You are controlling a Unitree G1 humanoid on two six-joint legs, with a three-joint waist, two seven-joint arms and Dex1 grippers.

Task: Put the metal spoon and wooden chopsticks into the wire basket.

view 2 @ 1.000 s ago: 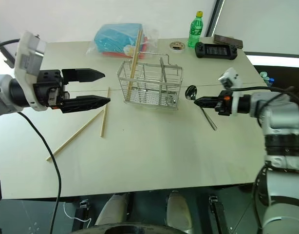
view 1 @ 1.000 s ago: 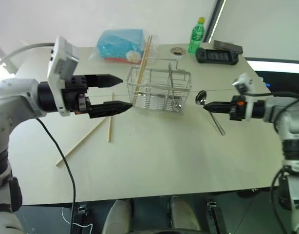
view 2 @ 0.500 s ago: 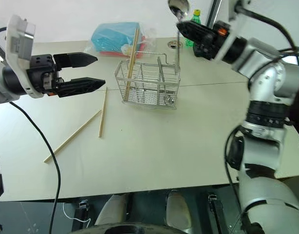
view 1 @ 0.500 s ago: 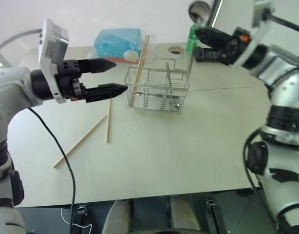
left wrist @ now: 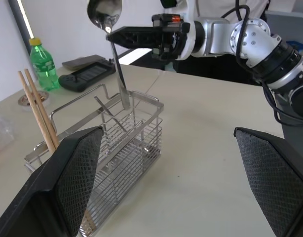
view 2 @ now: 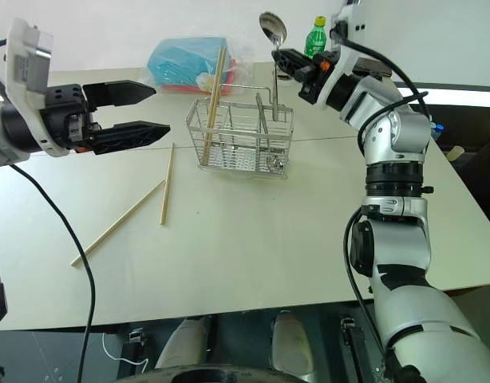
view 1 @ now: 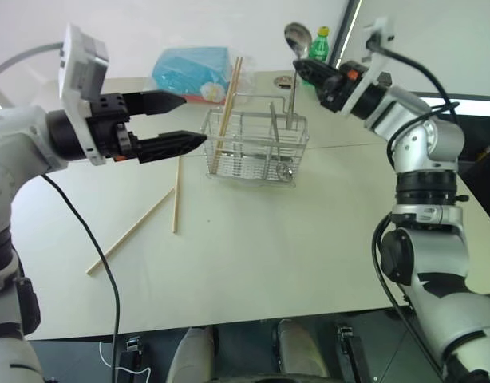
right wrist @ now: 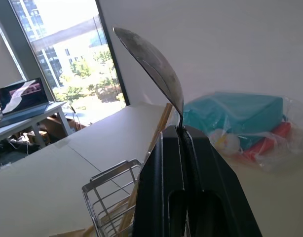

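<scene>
Pale table [view 1: 253, 255]; right gripper [view 1: 302, 70] jaws clamp metal spoon [view 1: 296, 37]; left gripper [view 1: 181, 121] jaws apart.

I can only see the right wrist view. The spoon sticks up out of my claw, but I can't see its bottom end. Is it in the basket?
Observer: Almost! The metal spoon hangs bowl-up from your right claw, and its handle end is right at the top rim of the wire basket.
Kid: Are there chopsticks left to pick up?
Observer: Yes. Two wooden chopsticks lie loose on the table, on the basket's left-arm side.
Kid: What's my other claw doing?
Observer: The left claw hovers open and empty beside the basket.
</scene>
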